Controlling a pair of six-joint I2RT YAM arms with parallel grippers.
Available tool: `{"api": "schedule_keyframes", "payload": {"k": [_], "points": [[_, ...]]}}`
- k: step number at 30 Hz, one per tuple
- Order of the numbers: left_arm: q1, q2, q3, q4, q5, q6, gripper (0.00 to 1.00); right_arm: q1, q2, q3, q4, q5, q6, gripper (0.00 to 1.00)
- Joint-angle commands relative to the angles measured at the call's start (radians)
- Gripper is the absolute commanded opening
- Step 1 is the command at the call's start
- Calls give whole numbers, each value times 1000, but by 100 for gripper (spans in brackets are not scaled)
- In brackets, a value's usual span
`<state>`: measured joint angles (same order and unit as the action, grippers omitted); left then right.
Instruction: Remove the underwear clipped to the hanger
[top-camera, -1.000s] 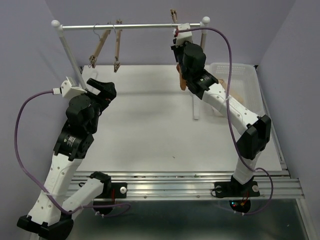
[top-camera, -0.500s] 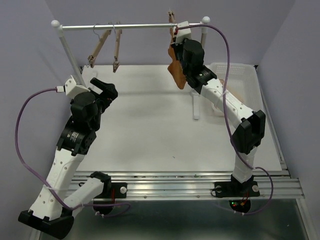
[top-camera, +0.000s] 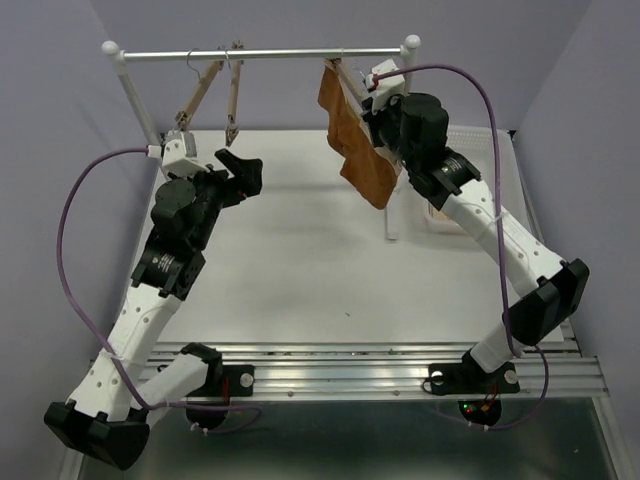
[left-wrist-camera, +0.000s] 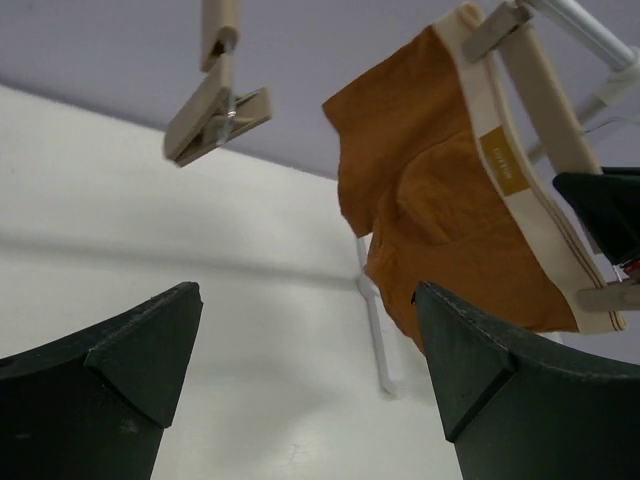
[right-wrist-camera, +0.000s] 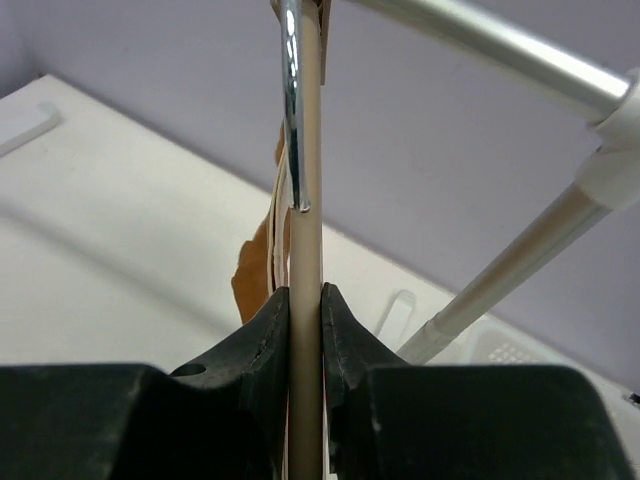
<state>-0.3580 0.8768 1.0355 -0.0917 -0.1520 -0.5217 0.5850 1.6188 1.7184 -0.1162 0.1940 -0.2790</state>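
Observation:
The rust-brown underwear hangs clipped to a light-wood hanger under the right end of the rail. My right gripper is shut on the hanger's bar, just below its metal hook; the underwear shows behind the bar. My left gripper is open and empty, left of and below the underwear, apart from it. In the left wrist view the underwear with its pale waistband hangs from the bar, up and right of my open gripper.
Two empty wooden hangers hang at the left of the metal rail; one clip is near my left gripper. A white basket stands at the back right. The rack's white foot lies on the table.
My right gripper has swung the hanger round, so the underwear now spreads out facing left. My left arm has moved right towards it.

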Motion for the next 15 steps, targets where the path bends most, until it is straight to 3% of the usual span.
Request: {"api": "schedule_keyframes", "payload": {"k": [1, 5, 9, 10, 12, 13, 15], "points": [[1, 51, -14, 345, 202, 218, 99, 4, -98, -49, -152, -148, 46, 1], [2, 134, 47, 409, 313, 423, 99, 4, -201, -163, -198, -217, 86, 1], [28, 221, 90, 423, 527, 494, 99, 4, -276, -268, -220, -302, 123, 1], [66, 256, 92, 446, 715, 508, 99, 4, -295, -279, -227, -327, 126, 1], [115, 313, 90, 469, 907, 517, 99, 4, -310, -298, -262, -384, 133, 1], [166, 330, 95, 487, 1083, 516, 99, 4, -321, -299, -284, -404, 130, 1], [207, 379, 95, 541, 1245, 517, 99, 4, -335, -313, -325, -464, 117, 1]]}}
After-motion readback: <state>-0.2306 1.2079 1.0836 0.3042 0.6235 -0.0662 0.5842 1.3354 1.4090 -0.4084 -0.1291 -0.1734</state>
